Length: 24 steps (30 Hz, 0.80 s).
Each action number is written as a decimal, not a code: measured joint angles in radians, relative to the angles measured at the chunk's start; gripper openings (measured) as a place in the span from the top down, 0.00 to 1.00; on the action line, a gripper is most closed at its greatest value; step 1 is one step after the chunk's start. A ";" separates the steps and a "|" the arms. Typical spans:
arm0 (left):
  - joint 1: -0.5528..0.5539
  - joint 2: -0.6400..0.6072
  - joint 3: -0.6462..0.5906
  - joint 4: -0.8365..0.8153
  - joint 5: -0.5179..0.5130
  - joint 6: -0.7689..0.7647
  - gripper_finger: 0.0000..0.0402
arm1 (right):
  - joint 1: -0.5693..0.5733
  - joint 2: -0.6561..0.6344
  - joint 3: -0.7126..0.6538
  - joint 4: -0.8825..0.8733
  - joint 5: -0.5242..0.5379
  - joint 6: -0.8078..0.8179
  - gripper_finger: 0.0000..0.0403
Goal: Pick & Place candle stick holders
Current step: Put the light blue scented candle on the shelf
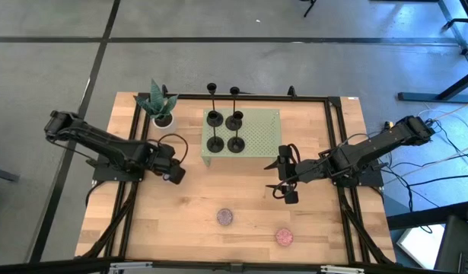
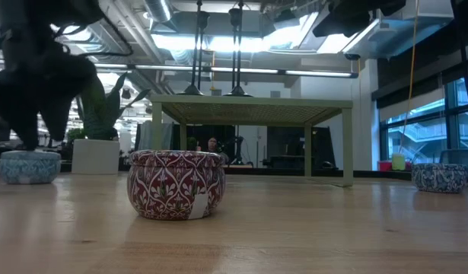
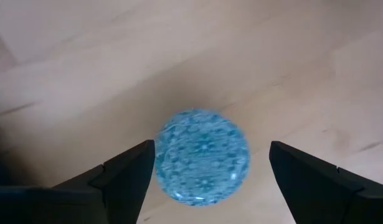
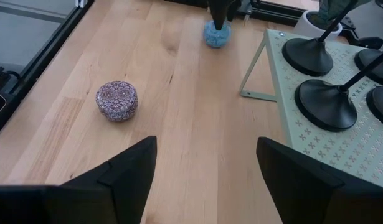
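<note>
Candle stick holders, all four, stand on the green stand at the table's far middle; left gripper hangs wide over a blue tin; right gripper, fingers spread, hovers right of the stand

Illumination was even overhead light in the high view, with faint shadows on the pale wooden table top. In the low view, bright ceiling strip lights at top centre caused glare, silhouetting the upper-left arm. The speckled blue round puck appeared soft and motion-blurred in the left wrist view.
</note>
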 joint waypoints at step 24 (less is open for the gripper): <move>0.003 0.046 -0.012 0.027 0.054 -0.005 0.22 | 0.000 0.000 0.000 -0.006 -0.003 0.004 0.30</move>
